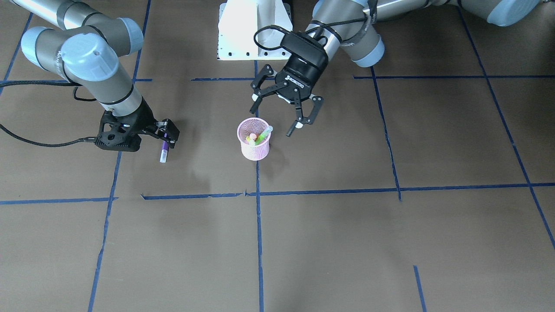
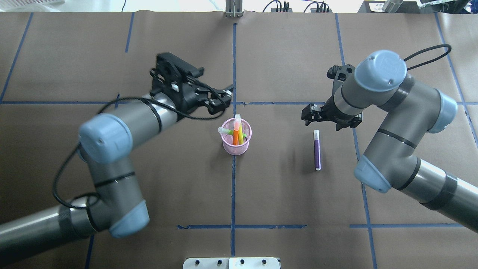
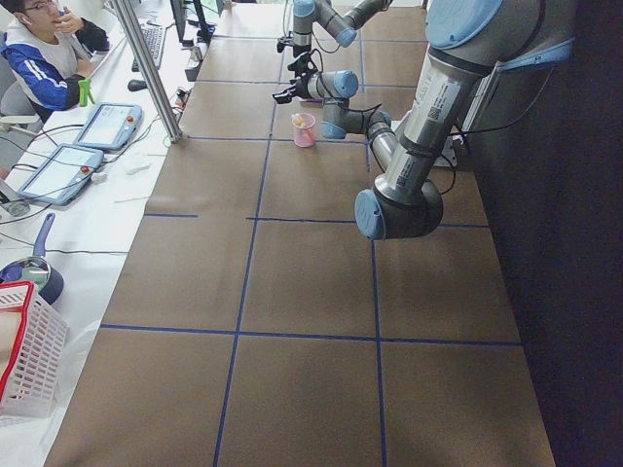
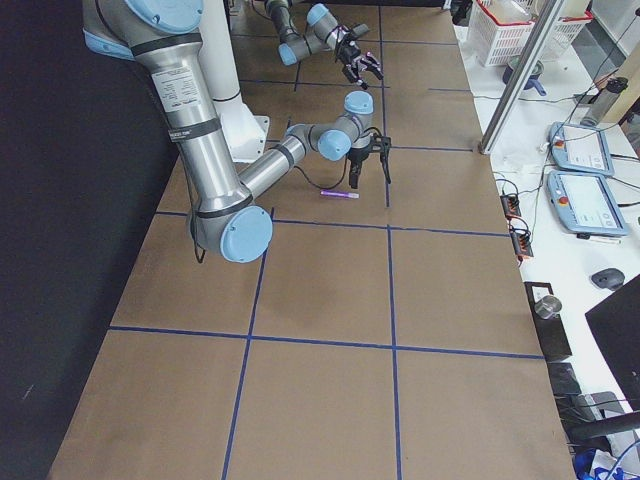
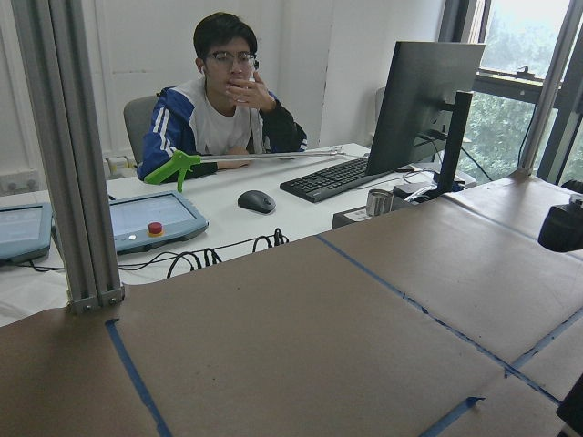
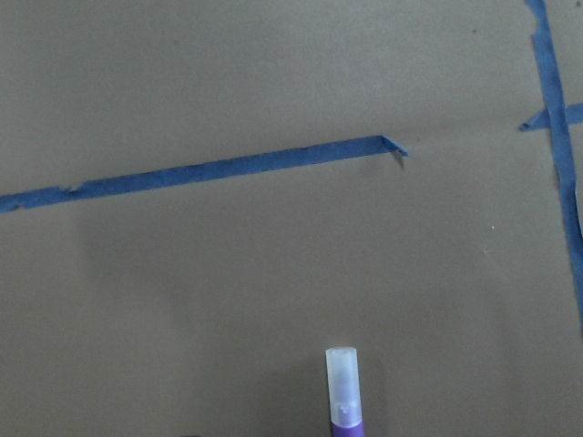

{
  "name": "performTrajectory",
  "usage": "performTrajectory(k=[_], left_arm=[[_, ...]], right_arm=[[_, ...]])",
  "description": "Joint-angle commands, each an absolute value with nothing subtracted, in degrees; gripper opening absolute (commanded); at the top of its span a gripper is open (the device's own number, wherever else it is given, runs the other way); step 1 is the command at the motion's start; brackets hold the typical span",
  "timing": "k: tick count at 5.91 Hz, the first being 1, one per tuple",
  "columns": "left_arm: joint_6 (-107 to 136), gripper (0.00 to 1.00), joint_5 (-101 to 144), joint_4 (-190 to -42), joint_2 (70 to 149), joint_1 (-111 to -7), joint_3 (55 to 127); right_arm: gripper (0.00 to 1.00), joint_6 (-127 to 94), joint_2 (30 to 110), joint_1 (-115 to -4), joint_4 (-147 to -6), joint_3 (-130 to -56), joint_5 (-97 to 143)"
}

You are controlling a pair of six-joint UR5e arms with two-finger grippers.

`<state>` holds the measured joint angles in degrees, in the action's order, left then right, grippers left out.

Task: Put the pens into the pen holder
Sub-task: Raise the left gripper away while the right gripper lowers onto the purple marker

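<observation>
The pink mesh pen holder [image 1: 254, 146] [image 2: 234, 145] stands at the table's middle. An orange pen [image 2: 236, 133] and a green pen [image 1: 263, 136] stand in it, with their pale caps above the rim. My left gripper [image 1: 271, 121] [image 2: 222, 99] hangs open just beyond and above the holder, with nothing between its fingers. The purple pen [image 2: 317, 151] [image 1: 164, 149] lies flat on the table. My right gripper [image 1: 168, 135] [image 2: 330, 119] is open over its far end and holds nothing. The right wrist view shows only the pen's cap [image 6: 342, 387] and a bit of its purple body.
Blue tape lines [image 2: 233, 186] cross the brown table cover. The white robot base [image 1: 253, 30] stands at the table's near edge. A person [image 5: 228, 100] sits at a desk past the far edge, with tablets and a keyboard. A white basket [image 3: 24, 350] stands off the table's end.
</observation>
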<state>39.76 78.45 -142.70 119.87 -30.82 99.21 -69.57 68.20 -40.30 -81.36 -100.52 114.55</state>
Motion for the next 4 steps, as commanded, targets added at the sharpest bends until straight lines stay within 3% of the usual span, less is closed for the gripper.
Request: performTrajectory(k=[1, 3, 4], left_arm=[[44.88, 1.00, 104.26, -130.87, 115.76, -45.35, 101.77], [44.21, 1.00, 128.32, -124.02, 114.53, -60.32, 100.91], [43.16, 1.00, 128.93, -124.19, 112.87, -60.90, 101.07]], right_arm=[[1.00, -69.61, 68.11, -38.59, -81.04, -98.44, 112.85], [1.00, -68.91, 68.12, -38.41, -80.95, -97.22, 112.94], [1.00, -68.73, 67.59, -37.80, -80.86, -95.03, 112.94]])
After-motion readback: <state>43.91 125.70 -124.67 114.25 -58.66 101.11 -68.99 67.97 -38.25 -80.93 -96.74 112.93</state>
